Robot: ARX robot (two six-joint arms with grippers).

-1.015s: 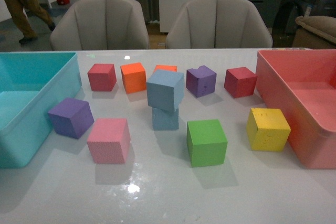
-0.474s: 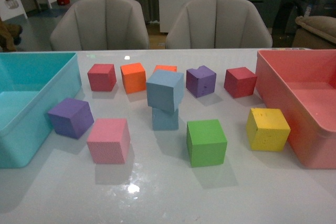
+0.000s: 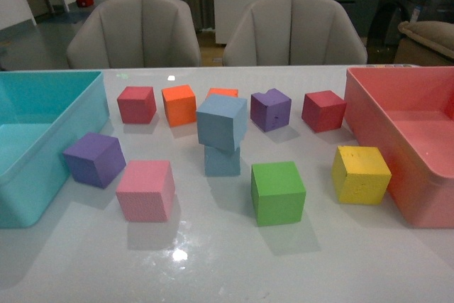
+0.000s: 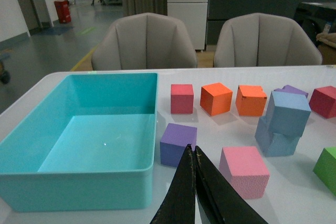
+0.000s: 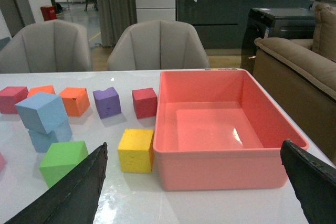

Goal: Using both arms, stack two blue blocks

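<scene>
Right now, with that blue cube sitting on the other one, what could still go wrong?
The upper blue block sits twisted and off-centre on the lower blue block, overhanging it, so a jolt to the table might tip it off. If it fell, it could knock the green cube or pink cube close by. Both arms look drawn back: the left tool shut, the right tool open, so nothing steadies the stack.

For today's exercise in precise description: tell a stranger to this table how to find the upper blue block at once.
Start from the white table between the turquoise bin and the pink bin. In the middle of the scattered cubes sits a two-cube stack. The upper blue block is its top cube: pale dusty blue, twisted askew on the lower blue block, and the only cube raised off the tabletop.
</scene>
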